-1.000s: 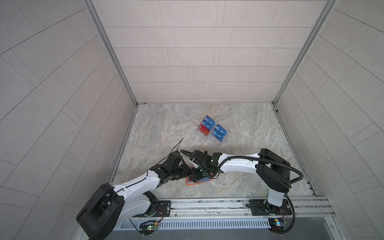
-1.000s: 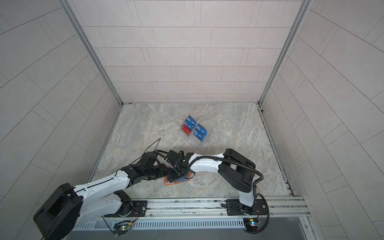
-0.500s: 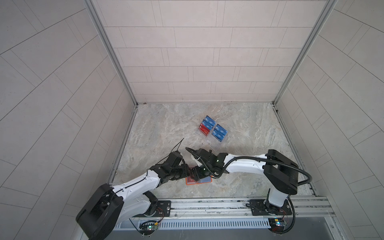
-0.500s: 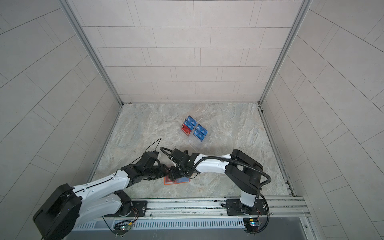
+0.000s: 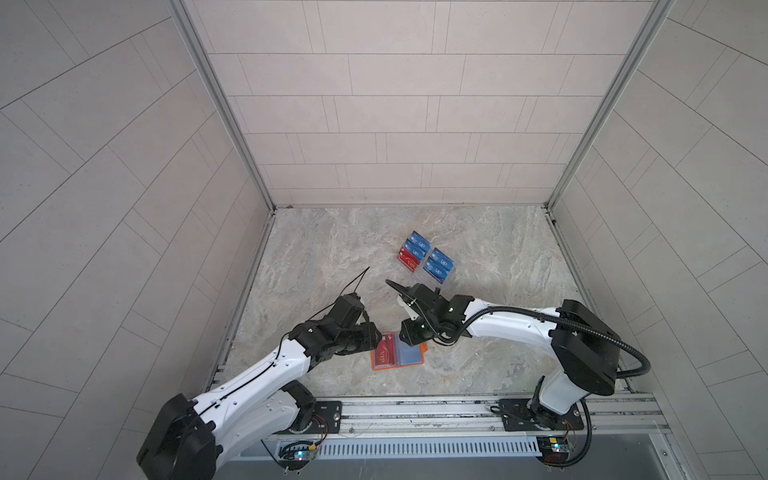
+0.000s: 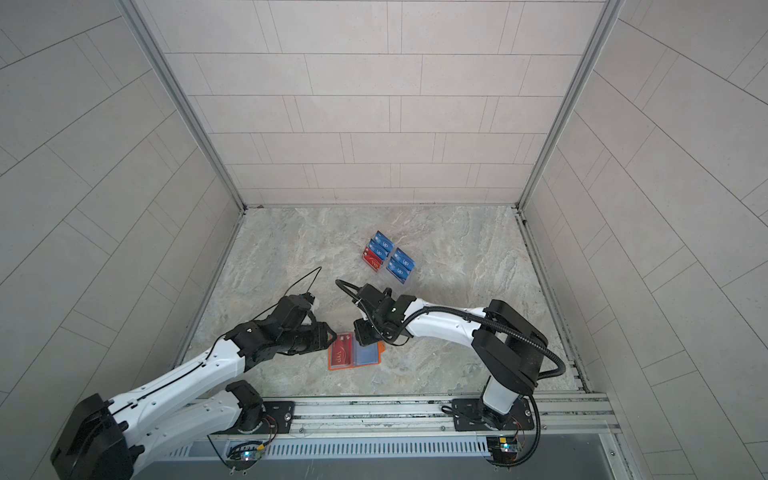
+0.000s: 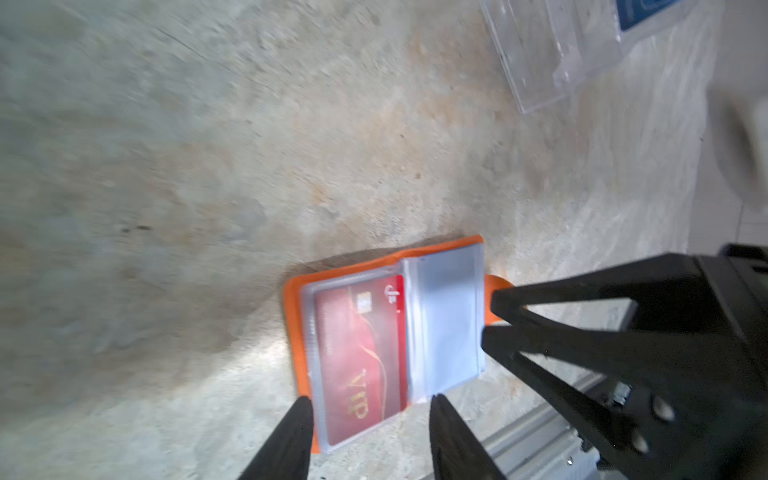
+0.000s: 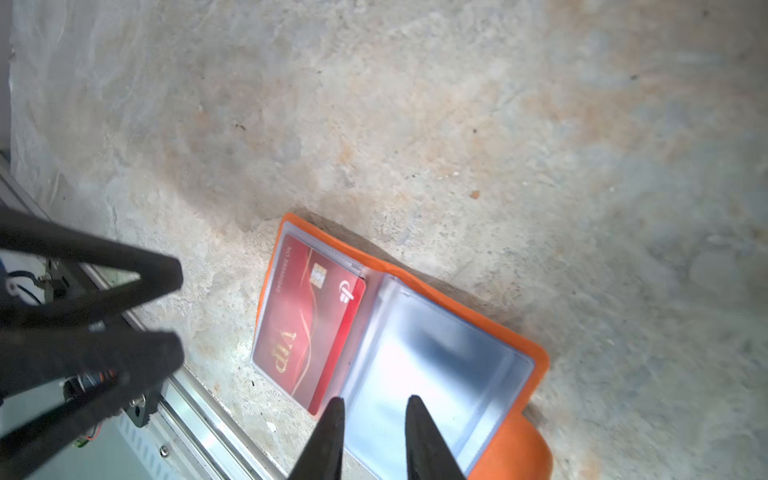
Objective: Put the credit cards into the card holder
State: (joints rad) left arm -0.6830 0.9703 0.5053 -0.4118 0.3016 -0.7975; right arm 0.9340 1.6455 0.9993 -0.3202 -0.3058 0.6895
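Since the holder [image 5: 409, 354] lies open on the tabletop [image 5: 332, 257] with one red card [image 5: 384, 355] inside, best hold it flat. Left gripper [image 7: 368, 405], half open, and right gripper [image 8: 376, 401], open a little, hang empty over it.

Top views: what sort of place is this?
Probably a lab robot cell: pale panel walls box in a marble-look tabletop; the left arm and right arm are bolted to an aluminium rail.

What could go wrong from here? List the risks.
1. The red plastic VIP card seems to poke from its sleeve in the open orange leather-like card holder; a nudge may slide it out.
2. The left end effector and right end effector hover close together; they may collide.
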